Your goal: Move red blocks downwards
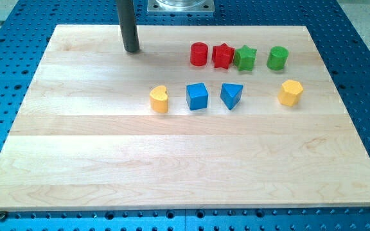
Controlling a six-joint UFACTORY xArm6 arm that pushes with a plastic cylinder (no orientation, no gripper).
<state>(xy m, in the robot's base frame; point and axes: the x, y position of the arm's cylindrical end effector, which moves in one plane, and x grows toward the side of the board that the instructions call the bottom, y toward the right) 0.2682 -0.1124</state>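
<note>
A red cylinder (199,54) and a red star (222,56) stand side by side near the view's top, right of centre. The star touches a green star (245,58) on its right. My tip (132,49) rests on the board near the top, well to the left of the red cylinder and apart from every block.
A green cylinder (277,58) stands right of the green star. Below the red blocks lie a yellow heart (160,99), a blue cube (197,96), a blue triangle (231,95) and a yellow hexagon (290,92). The wooden board (172,167) sits on a blue perforated table.
</note>
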